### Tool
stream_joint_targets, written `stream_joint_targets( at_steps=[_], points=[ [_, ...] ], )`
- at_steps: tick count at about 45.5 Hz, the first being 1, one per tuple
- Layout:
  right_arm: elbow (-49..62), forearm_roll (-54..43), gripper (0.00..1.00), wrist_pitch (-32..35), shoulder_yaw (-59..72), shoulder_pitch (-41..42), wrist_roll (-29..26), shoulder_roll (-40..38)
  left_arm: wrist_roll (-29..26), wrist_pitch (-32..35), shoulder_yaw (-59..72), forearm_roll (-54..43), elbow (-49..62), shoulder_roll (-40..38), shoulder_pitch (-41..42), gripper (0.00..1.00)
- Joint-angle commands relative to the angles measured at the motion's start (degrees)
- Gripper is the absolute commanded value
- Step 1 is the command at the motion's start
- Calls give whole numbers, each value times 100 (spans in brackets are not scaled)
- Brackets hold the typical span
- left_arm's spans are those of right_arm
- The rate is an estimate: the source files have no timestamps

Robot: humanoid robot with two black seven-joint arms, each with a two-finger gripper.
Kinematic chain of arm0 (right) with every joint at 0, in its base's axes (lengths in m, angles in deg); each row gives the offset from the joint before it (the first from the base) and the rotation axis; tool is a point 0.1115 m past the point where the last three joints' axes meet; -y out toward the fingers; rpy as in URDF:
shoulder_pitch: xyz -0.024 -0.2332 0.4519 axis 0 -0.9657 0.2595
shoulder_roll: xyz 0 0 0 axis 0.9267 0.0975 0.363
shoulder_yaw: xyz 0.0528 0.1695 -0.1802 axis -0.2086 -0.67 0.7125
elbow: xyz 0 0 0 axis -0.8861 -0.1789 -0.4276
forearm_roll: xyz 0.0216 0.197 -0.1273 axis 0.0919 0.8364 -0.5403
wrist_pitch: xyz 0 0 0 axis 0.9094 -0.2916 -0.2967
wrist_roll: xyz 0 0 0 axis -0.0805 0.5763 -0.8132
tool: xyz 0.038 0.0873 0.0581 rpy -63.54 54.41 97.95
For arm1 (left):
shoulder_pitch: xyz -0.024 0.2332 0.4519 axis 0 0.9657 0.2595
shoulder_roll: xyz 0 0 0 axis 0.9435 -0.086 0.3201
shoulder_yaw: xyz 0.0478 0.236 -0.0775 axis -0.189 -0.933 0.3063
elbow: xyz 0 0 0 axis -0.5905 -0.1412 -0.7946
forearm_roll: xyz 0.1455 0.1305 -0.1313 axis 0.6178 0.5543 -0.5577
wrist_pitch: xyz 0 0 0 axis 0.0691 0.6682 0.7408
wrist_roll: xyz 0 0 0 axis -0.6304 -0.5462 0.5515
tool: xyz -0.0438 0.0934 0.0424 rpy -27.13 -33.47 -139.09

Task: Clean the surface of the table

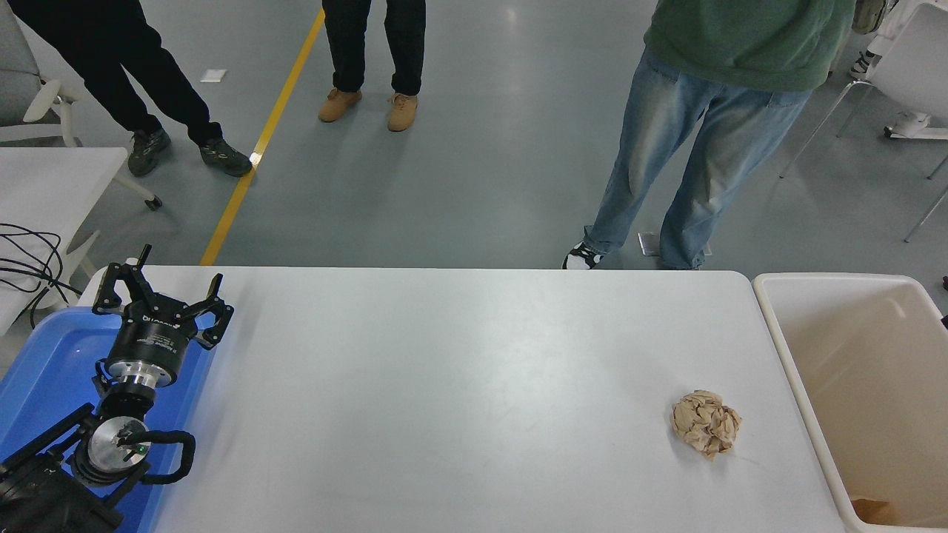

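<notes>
- The table [459, 385] is matt white and smooth, with faint scuffs.
- The paper ball [706, 423] at the right is brown, crumpled and rough.
- The bin [785, 348] at the far right looks like smooth cream plastic.
- The tray [44, 370] at the left is glossy blue plastic.
- The left tool [159, 300] is matt black, on a metal wrist.
</notes>
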Motion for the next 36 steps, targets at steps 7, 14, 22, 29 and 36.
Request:
stream_joint_targets(
  at_steps=[7, 14, 22, 29, 36],
  points=[
    [-8, 644, 99, 1455, -799, 474, -13, -345, 0, 0, 0, 6, 0, -1, 0, 99],
    [-17, 653, 99, 1552, -1010, 607, -320, -353, 0, 0, 0, -3, 0, -1, 0, 99],
    [-35, 653, 99, 1614, -1520, 642, -452, -353, 0, 0, 0, -3, 0, -1, 0, 99],
    [-702, 662, 99, 1737, -2477, 528, -417, -722, 0, 0, 9, 6, 0, -1, 0, 99],
    [-1010, 662, 99, 1737, -3443, 387, -400, -837, 0, 0, 9, 6, 0, -1, 0, 99]
  ],
)
